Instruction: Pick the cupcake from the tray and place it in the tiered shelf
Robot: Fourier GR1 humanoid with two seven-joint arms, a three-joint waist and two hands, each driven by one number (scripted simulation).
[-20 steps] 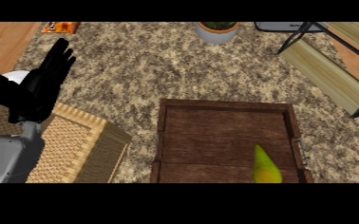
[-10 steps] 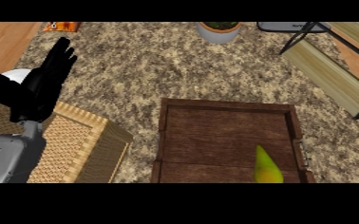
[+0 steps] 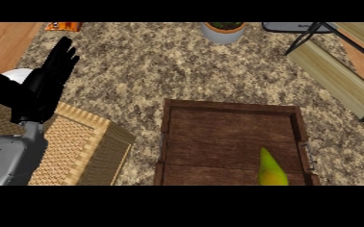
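A dark wooden tray (image 3: 231,125) lies on the speckled counter at the lower middle and right. A yellow-green pointed thing (image 3: 271,169) lies in its lower right part, cut off by the view's lower edge; no cupcake shows. The tiered shelf (image 3: 328,69), with pale wooden boards and black legs, stands at the upper right. My left hand (image 3: 44,86) rests at the left edge, fingers straight and pointing up, holding nothing. My right hand does not show.
A wicker basket (image 3: 74,146) sits at the lower left under my left forearm. A grey pot with a plant (image 3: 224,31) stands at the top middle. An orange packet (image 3: 64,26) lies at the top left. A white round thing (image 3: 16,77) shows behind the hand.
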